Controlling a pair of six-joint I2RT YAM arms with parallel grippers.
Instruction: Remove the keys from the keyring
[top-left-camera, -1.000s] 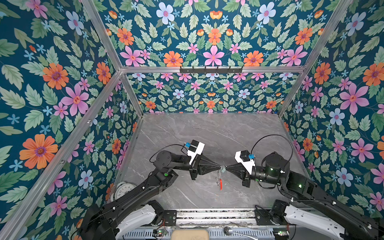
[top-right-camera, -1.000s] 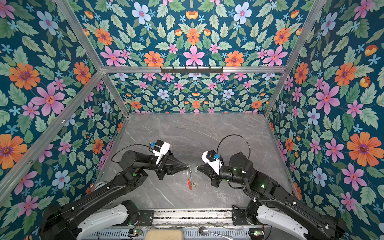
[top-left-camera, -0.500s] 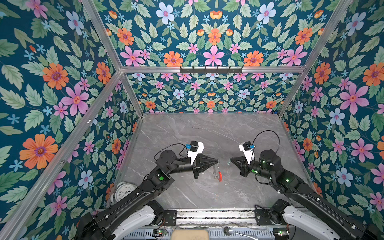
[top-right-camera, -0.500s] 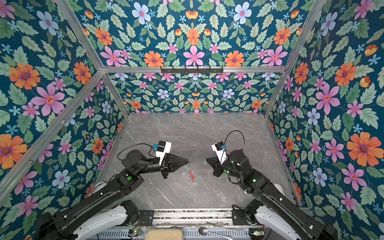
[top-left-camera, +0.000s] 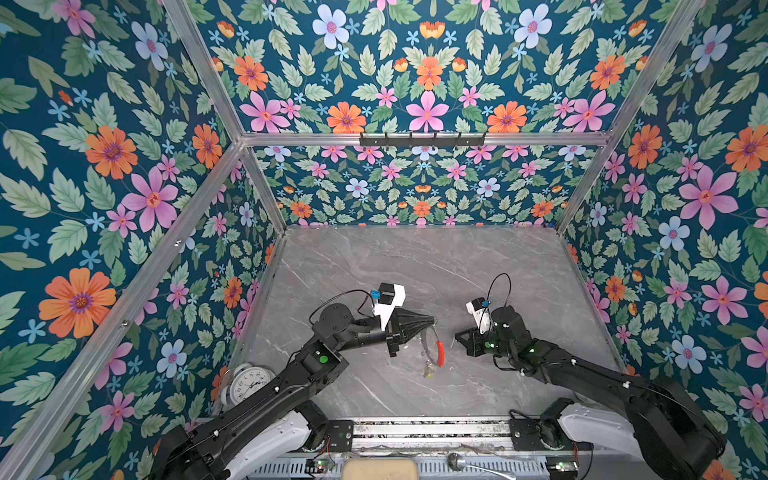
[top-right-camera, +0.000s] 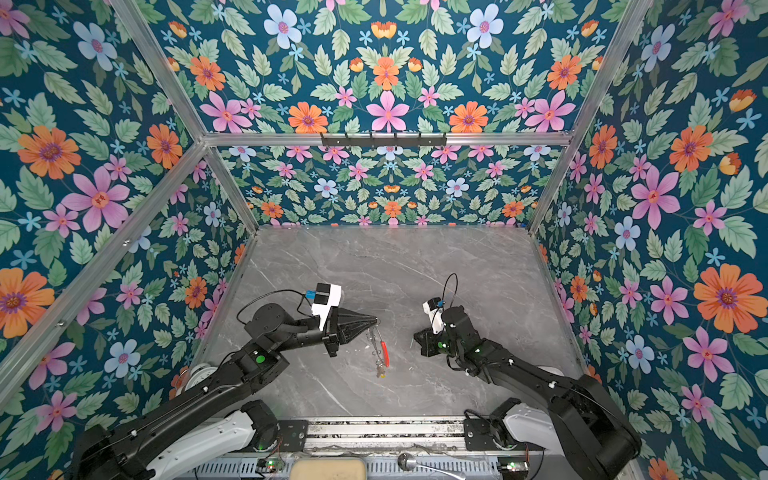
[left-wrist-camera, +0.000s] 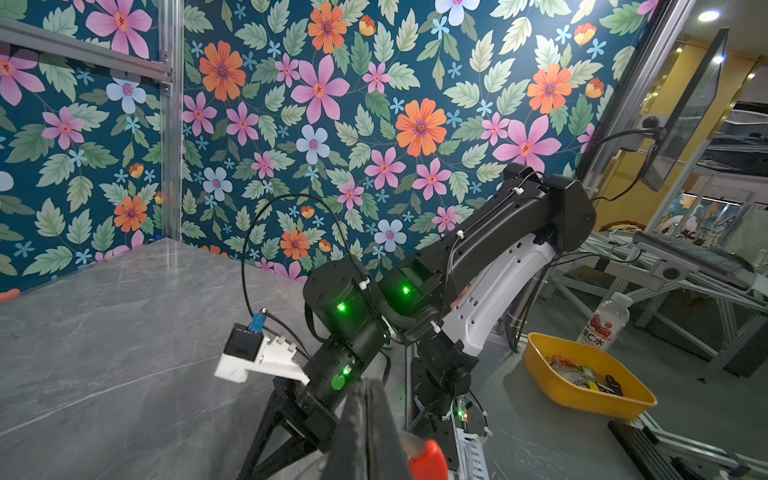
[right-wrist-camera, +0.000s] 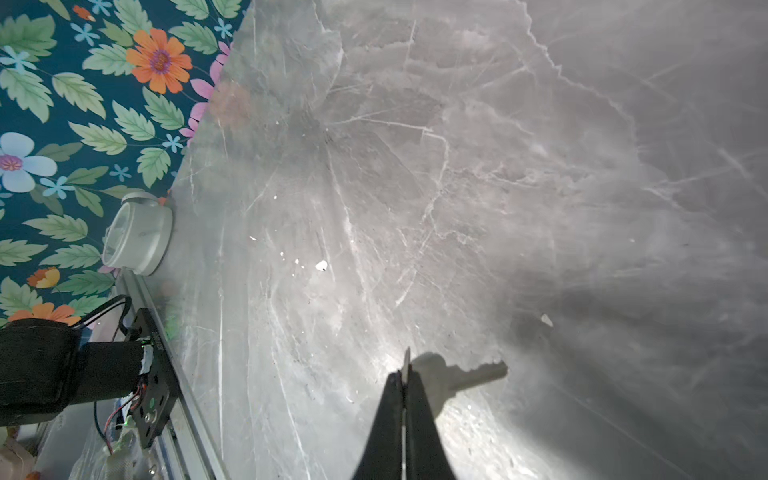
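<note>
In both top views the whole scene is seen from high above its front edge, looking steeply down toward the back wall (top-left-camera: 415, 187); the same table (top-left-camera: 415, 266) and both arms are shared, shifted slightly sideways; from just behind the left gripper (left-wrist-camera: 365, 388) the table is viewed from high up and across, toward the right arm (left-wrist-camera: 478, 257), which is shared with both top views; from just behind the right gripper (right-wrist-camera: 401, 376) the tabletop is viewed closely from above, facing the clock (right-wrist-camera: 139, 232), likewise shared with both top views.

Left arm high, right arm low, both, reaching inward; left gripper (top-left-camera: 431, 320) and right gripper (right-wrist-camera: 402, 376) clamped, tips apart.
</note>
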